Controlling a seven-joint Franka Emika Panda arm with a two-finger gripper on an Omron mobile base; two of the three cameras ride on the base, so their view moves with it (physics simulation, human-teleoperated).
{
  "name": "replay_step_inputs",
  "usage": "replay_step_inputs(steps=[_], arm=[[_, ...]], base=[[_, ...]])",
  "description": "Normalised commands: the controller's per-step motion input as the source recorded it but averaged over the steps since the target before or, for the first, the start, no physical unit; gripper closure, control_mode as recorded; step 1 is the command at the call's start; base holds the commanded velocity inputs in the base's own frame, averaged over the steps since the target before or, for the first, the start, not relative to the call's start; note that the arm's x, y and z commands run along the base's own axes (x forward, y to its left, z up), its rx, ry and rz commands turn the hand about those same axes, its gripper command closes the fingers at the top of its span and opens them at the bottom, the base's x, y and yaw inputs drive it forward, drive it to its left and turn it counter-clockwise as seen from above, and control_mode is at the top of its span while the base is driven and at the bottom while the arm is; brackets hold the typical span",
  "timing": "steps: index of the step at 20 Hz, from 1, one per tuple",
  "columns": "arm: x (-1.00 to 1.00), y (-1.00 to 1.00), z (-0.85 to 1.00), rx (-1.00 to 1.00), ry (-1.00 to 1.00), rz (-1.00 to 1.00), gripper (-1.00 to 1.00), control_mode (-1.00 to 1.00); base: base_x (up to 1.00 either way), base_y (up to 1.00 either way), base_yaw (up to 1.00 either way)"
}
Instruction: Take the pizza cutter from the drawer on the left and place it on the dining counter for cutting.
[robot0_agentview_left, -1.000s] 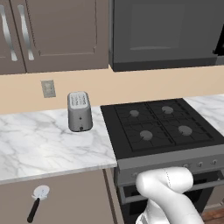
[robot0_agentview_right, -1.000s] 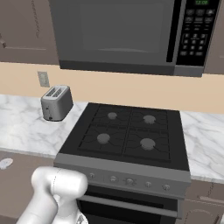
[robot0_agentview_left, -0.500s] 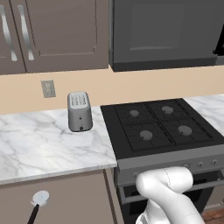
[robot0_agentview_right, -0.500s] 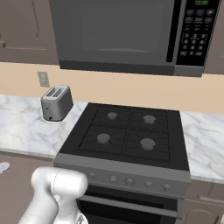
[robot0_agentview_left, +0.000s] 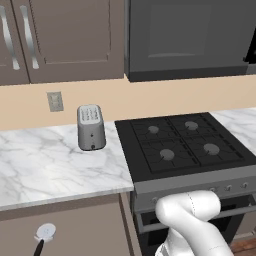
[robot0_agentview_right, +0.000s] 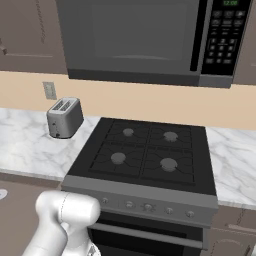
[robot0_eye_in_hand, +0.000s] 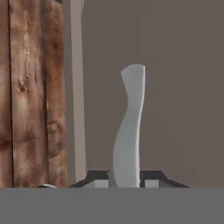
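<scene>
The pizza cutter (robot0_agentview_left: 45, 232) shows low at the left in the left base view. Its pale round wheel is on top and its dark handle runs down out of frame, in front of the taupe-brown cabinetry (robot0_agentview_left: 85, 227) under the marble worktop. A sliver of the wheel (robot0_agentview_right: 2, 194) sits at the left edge of the right base view. In the hand view the drawer's handle (robot0_eye_in_hand: 129, 131) rises as a pale curved strip from between my gripper's (robot0_eye_in_hand: 126, 181) dark finger tips, which are shut on it. I cannot tell the drawer apart from the brown fronts in the base views. The dining counter is out of view.
A silver toaster (robot0_agentview_left: 91, 127) stands on the marble worktop (robot0_agentview_left: 45, 170) beside the black stove (robot0_agentview_left: 185, 145). A microwave (robot0_agentview_right: 145, 40) hangs above the stove. Wooden flooring (robot0_eye_in_hand: 30, 96) and a brown panel (robot0_eye_in_hand: 183, 87) lie behind the drawer's handle in the hand view.
The pizza cutter has sunk slightly lower in the left base view. The toaster, the stove and the cameras have not moved.
</scene>
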Motion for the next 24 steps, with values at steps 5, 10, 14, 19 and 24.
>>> replay_step_inputs(steps=[5,10,14,19,24], arm=[[-0.05,0.0,0.0,0.0,0.03,0.0,-1.0,-1.0],[-0.18,0.0,0.0,0.0,0.04,0.0,-1.0,-1.0],[-0.65,0.0,0.06,0.0,0.0,-0.01,-1.0,-1.0],[-0.84,0.0,0.37,0.0,0.0,-0.08,-1.0,-1.0],[-0.67,0.02,0.64,0.05,0.0,-0.08,-1.0,-1.0]], base=[[0.0,0.0,0.0],[0.0,0.0,0.0],[0.0,0.0,0.0],[0.0,0.0,0.0],[0.0,0.0,0.0]])
